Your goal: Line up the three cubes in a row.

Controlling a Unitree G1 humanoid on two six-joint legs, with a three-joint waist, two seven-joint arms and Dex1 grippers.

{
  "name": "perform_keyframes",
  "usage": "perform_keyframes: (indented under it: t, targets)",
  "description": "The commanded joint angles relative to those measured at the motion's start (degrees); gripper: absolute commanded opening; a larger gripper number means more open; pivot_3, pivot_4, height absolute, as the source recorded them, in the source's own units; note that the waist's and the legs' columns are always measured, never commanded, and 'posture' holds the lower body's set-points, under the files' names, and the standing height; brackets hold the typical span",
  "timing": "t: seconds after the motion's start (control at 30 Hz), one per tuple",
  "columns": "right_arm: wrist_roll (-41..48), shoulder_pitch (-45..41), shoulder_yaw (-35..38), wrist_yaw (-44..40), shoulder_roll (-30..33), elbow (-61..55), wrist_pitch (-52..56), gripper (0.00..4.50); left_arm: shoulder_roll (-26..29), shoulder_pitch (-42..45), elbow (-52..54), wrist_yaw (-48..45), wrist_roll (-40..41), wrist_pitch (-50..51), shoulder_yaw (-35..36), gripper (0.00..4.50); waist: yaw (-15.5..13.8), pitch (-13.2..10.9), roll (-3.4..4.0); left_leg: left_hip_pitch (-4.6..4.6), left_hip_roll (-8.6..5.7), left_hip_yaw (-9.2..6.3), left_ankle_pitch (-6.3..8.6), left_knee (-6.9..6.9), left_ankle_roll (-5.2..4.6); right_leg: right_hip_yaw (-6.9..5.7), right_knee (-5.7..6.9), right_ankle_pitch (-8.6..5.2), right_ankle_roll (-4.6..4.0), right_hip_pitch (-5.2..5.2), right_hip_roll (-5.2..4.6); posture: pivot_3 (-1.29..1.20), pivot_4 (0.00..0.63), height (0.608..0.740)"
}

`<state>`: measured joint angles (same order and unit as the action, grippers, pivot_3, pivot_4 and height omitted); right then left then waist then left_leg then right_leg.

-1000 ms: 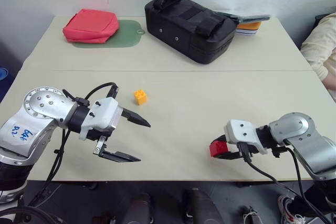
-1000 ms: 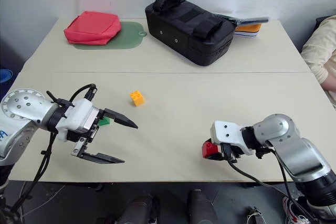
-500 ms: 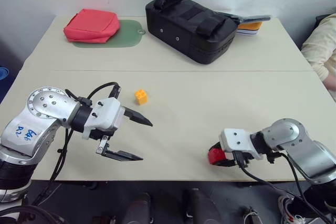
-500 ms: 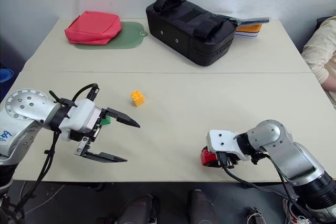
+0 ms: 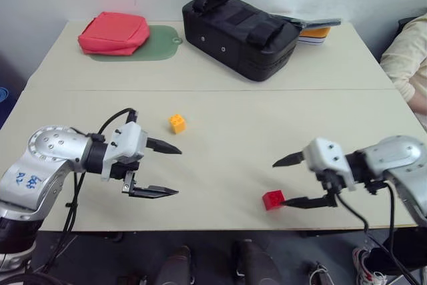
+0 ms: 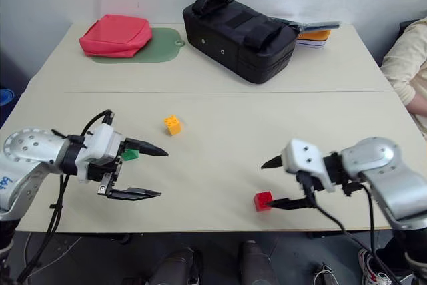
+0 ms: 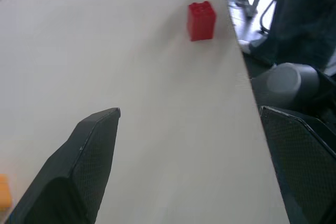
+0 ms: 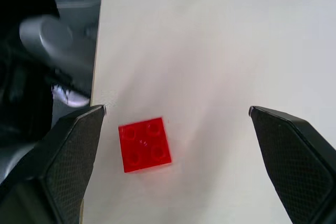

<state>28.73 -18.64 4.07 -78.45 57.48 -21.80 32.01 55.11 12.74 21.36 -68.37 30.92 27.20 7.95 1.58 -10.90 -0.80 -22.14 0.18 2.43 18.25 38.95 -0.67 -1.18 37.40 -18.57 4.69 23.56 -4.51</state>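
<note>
The red cube [image 5: 272,199] sits studs-up on the desk [image 5: 227,108] close to its near edge, well away from the yellow cube [image 5: 177,123], my landmark, which lies toward the middle; the green cube [image 6: 130,155] is just beside the yellow one on the near-left side, mostly hidden behind my left gripper. I judge all three light, rigid plastic bricks, smooth on the sides and apt to skid or tip if nudged, so I would pinch each across two opposite flat faces, low, with the studs left free. My right gripper [image 5: 295,180] hangs just above and beside the red cube with its jaws spread wide, holding nothing and not touching it. My left gripper [image 5: 167,170] is also wide open and empty, hovering near the yellow cube on its near side, over the green one. The cubes are not yet in a row.
</note>
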Motion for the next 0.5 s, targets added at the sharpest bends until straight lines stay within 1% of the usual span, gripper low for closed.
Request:
perform_keyframes:
  t: [0.03,0.17,0.27,0.33,0.4,0.5]
  targets:
    - [6.0,-2.1,6.9,-0.4,1.5,3.3,2.9,4.48,0.2,-10.1,-1.4,3.6,-2.1,-0.5,11.5,4.50,0.1,0.0,0.00,0.01,0.00,0.00,0.02,-0.02,-0.02,0.01,-0.13,0.00,0.00,0.00,-0.01,0.00,0.150,0.740]
    - [7.6,-3.3,9.8,-1.8,2.7,7.1,2.0,4.48,-2.5,-24.3,-5.3,7.2,-5.4,-2.3,25.8,4.50,0.0,0.0,0.00,0.06,0.02,-0.02,0.14,-0.25,-0.23,-0.02,-0.39,-0.01,-0.02,-0.03,-0.04,0.00,0.150,0.740]
    - [8.0,-5.0,9.9,-1.1,2.5,8.8,2.1,4.48,-5.0,-30.9,-6.7,8.9,-7.2,-4.6,31.7,4.50,-0.1,0.0,0.00,0.07,0.00,-0.02,0.16,-0.33,-0.25,-0.04,-0.48,-0.01,-0.02,-0.03,-0.10,0.00,0.150,0.740]
    - [7.7,-6.5,8.9,-0.7,1.9,9.6,1.6,4.48,-6.4,-33.8,-6.9,9.3,-8.0,-6.3,33.2,4.50,-0.2,0.0,0.00,0.09,-0.06,-0.03,0.20,-0.42,-0.29,-0.07,-0.50,-0.01,-0.02,-0.05,-0.20,0.00,0.150,0.740]
    - [7.3,-7.9,7.7,-0.3,1.3,10.1,1.2,4.48,-6.8,-34.4,-7.2,9.8,-8.4,-7.6,32.8,4.50,-0.4,0.0,-0.02,0.14,-0.17,-0.04,0.19,-0.58,-0.30,-0.07,-0.53,-0.01,-0.02,-0.05,-0.31,0.00,0.150,0.740]
    - [7.3,-8.8,6.2,-0.5,0.8,9.7,0.9,4.48,-4.7,-30.5,-9.9,8.6,-9.0,-10.2,29.3,4.50,-0.8,0.0,-0.02,0.16,-0.20,-0.11,0.16,-0.68,-0.27,-0.12,-0.54,-0.01,-0.02,-0.05,-0.34,0.00,0.150,0.740]
